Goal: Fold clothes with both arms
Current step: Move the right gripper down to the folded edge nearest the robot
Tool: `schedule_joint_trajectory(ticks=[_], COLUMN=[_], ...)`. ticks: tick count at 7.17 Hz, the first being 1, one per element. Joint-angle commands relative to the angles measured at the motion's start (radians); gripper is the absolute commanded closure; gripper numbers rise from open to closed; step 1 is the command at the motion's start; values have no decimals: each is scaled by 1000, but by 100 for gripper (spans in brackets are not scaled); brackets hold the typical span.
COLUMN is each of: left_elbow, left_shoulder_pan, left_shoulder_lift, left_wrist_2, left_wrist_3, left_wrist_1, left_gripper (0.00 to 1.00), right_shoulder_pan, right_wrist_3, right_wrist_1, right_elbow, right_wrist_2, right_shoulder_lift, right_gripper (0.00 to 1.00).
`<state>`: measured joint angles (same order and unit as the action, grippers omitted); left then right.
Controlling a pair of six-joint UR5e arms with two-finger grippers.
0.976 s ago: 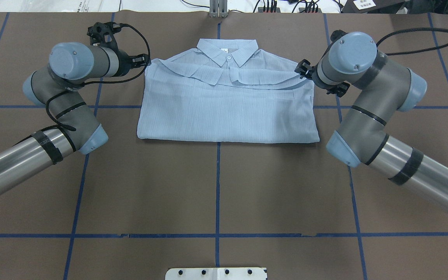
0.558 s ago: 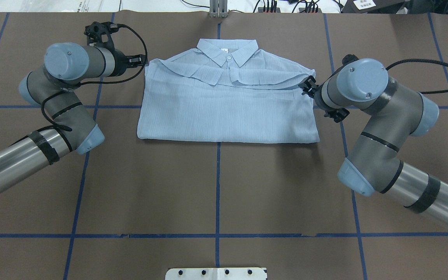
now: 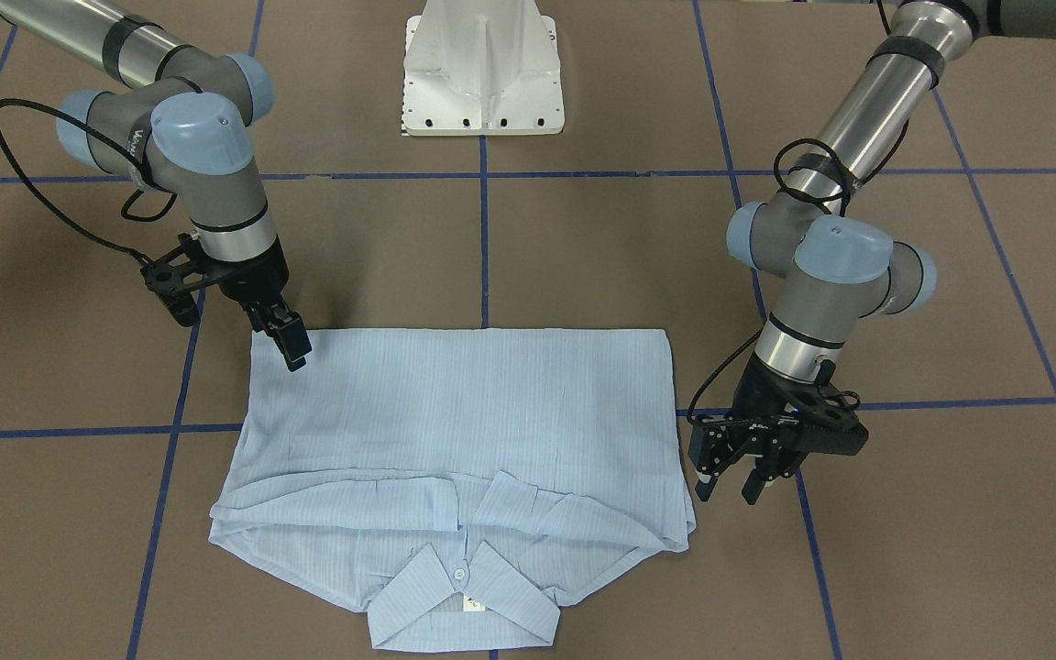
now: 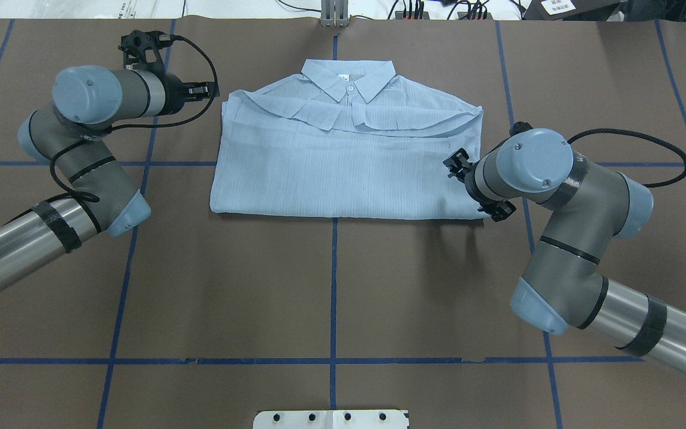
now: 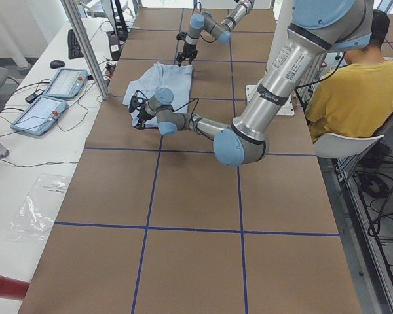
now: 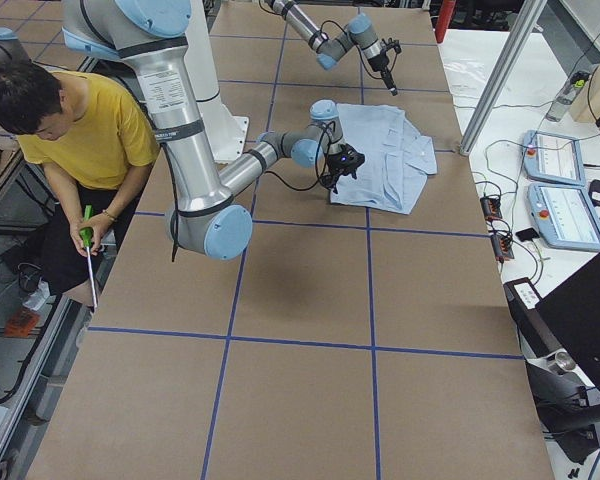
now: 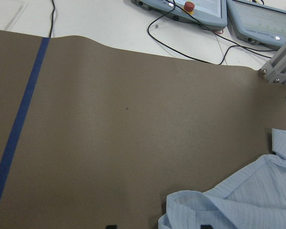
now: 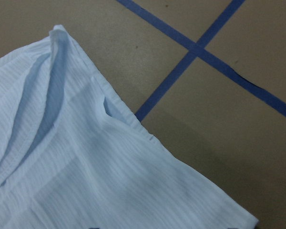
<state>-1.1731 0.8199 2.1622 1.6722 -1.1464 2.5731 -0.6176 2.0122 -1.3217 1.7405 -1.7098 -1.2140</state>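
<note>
The light blue striped shirt [image 4: 349, 161] lies folded flat on the brown table, collar [image 4: 349, 77] at the far side and its hem folded up over the chest. It also shows in the front view [image 3: 464, 412]. My left gripper [image 3: 730, 481] is open and empty, just beside the shirt's far left corner; it shows in the overhead view too [image 4: 206, 90]. My right gripper [image 3: 285, 339] is open and empty. It hangs over the shirt's near right corner, which fills the right wrist view [image 8: 86, 167]. The shirt's corner shows in the left wrist view [image 7: 229, 205].
The white pedestal base [image 3: 482, 73] stands at the robot's edge. Blue tape lines [image 4: 334, 286] cross the table. An aluminium post [image 4: 334, 15] stands behind the collar. Teach pendants [image 6: 560, 170] lie beyond the far edge. A person in yellow [image 6: 80, 130] sits by the base.
My right arm has moved along the shirt's right edge from the far corner towards the near corner. My left gripper has drawn a little to the left, away from the shirt.
</note>
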Motion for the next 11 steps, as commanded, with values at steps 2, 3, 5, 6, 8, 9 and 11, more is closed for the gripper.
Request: schedule_joint_trajectory(ticks=[2, 3, 5, 6, 8, 9, 11], left_elbow=[-14, -14, -20, -20, -20, -19, -19], left_shoulder_pan=[1, -1, 1, 1, 1, -1, -1], left_shoulder_lift=[-10, -8, -15, -16, -19, -19, -19], left_wrist_2=[-2, -3, -8, -9, -9, -9, -9], left_wrist_3=[1, 7, 10, 10, 11, 11, 11], left_wrist_1=[2, 2, 4, 4, 6, 4, 4], left_gripper=[33, 33, 33, 33, 34, 34, 34], right_shoulder_pan=[47, 47, 45, 45, 44, 36, 3], right_wrist_3=[33, 31, 34, 28, 34, 49, 22], right_wrist_1=[1, 1, 1, 1, -1, 1, -1], right_elbow=[30, 24, 25, 16, 13, 14, 13], right_wrist_2=[1, 1, 1, 3, 3, 1, -8], right_shoulder_lift=[-48, -67, -68, -71, -68, -68, -70], right_gripper=[12, 13, 21, 25, 46, 99, 100])
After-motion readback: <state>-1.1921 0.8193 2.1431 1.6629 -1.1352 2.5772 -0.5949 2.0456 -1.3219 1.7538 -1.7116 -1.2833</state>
